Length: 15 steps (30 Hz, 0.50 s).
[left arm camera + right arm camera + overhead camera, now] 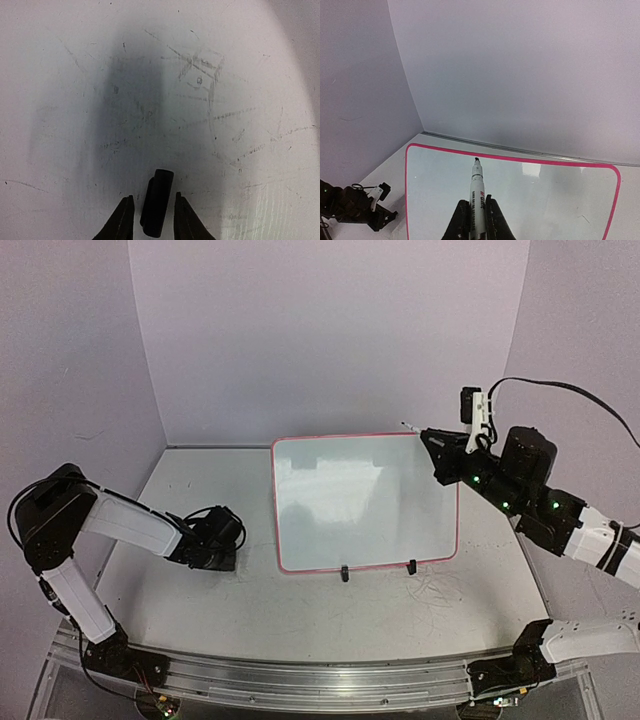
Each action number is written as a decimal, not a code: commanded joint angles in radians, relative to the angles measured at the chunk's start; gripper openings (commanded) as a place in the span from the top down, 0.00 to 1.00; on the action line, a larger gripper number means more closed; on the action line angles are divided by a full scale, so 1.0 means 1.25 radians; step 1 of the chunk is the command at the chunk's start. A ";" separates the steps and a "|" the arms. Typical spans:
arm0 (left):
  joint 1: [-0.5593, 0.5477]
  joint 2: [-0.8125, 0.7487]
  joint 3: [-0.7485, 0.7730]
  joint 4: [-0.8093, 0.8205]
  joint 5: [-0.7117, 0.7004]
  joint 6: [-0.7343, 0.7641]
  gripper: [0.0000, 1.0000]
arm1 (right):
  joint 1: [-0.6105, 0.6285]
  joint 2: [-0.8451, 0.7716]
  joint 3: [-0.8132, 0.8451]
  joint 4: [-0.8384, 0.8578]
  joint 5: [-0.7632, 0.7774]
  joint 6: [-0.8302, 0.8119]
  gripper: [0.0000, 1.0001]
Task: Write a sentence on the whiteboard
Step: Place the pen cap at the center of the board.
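The whiteboard [365, 500] with a red rim lies flat mid-table, its two black clip feet on its near edge. Its face is blank; no sentence shows. My right gripper [435, 448] is shut on a white marker [478, 192], uncapped, black tip forward. It hovers over the board's far right corner; the board [545, 200] fills the lower right wrist view. My left gripper [226, 558] is low on the table left of the board. It is open, with a black marker cap [157, 202] between its fingers [122, 220], a gap on each side.
Faint grey scribbles mark the tabletop near the board's front right corner [440, 590] and under the left gripper [200, 70]. Purple walls close the back and sides. A metal rail [320, 680] runs along the near edge.
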 commanded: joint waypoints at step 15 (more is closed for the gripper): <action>0.038 -0.279 0.033 -0.077 0.056 0.060 0.40 | 0.004 0.055 0.032 -0.005 -0.014 -0.083 1.00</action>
